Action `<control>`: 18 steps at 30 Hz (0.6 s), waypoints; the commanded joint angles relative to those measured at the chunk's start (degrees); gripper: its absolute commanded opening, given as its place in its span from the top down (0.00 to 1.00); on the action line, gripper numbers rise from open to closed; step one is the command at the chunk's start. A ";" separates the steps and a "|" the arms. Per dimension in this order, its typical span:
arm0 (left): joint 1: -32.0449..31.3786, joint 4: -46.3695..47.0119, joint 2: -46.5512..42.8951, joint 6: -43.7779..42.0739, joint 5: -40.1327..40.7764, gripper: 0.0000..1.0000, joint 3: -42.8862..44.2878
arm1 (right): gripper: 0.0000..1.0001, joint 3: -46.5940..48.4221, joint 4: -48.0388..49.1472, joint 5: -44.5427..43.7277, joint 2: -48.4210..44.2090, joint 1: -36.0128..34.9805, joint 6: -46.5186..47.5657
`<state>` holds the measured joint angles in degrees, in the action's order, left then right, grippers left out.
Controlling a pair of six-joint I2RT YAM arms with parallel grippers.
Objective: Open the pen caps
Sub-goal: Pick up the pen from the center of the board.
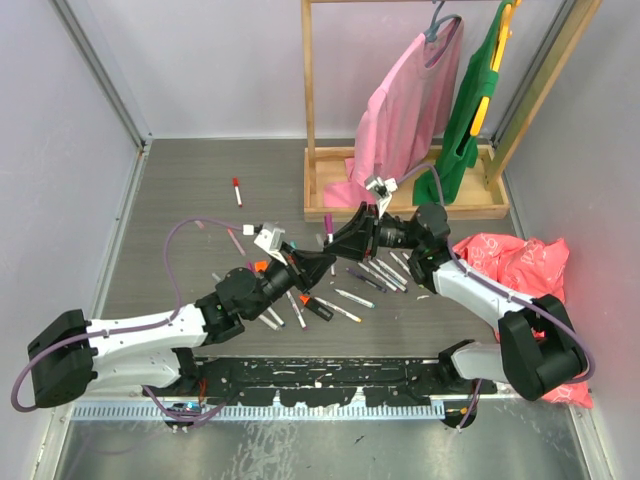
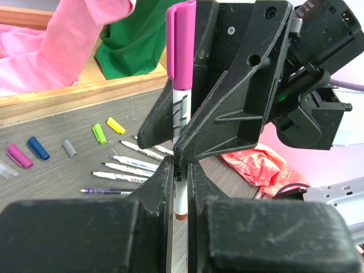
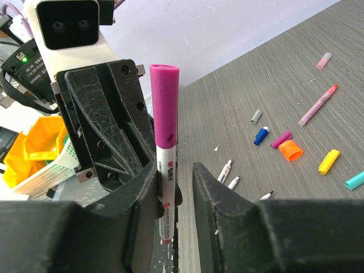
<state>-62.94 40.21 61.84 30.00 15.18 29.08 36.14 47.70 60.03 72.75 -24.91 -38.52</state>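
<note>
Closest to the left wrist camera, the black left gripper (image 2: 181,165) is clamped on the white barrel of a pen (image 2: 181,108). The pen stands upright across the fingers, its long axis vertical in this view. Its magenta cap (image 2: 181,45) is on and points up; a brown tip shows at the bottom.

The right gripper (image 3: 174,170) comes from the opposite side and straddles the same pen below the cap. Its jaws are apart: the barrel rests against one finger, with a clear gap to the other.

From the top camera the two grippers meet over the middle of the grey table (image 1: 180,200). The pen there seems to run away from the arm bases, cap end farthest.

On the table beyond them lie loose caps (image 2: 38,147) in magenta, blue, grey, green and yellow. Just beside these are several uncapped pens (image 2: 131,166) lying flat, roughly parallel. One capped red pen lies well apart, at far left.

At the far right stands a wooden rack (image 1: 400,212) with a box-like base. A pink garment (image 1: 405,110) and a green garment (image 1: 470,110) hang from it, their lower ends falling into the base. A crumpled red bag (image 1: 515,265) lies by the right arm; its contents are hidden. A yellow bin (image 3: 40,142) and white mesh basket (image 3: 54,165) show at the right wrist view's edge, contents unclear.
</note>
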 commanded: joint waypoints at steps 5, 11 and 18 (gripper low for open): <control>-0.35 -0.32 -2.11 0.24 1.63 1.00 2.76 | 0.91 3.46 -1.16 0.29 -0.99 -0.53 3.69; -0.36 -1.79 -6.83 -4.05 -3.93 0.64 0.19 | 0.99 5.56 -5.11 1.17 -1.15 0.05 3.97; 0.50 -1.10 -17.67 -9.36 -7.74 0.17 -5.93 | 0.99 7.33 -9.00 2.97 -0.77 0.50 4.05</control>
<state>-62.98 36.40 49.58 25.17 11.14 25.52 39.97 40.69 61.21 72.75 -24.58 -35.83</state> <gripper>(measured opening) 0.748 0.180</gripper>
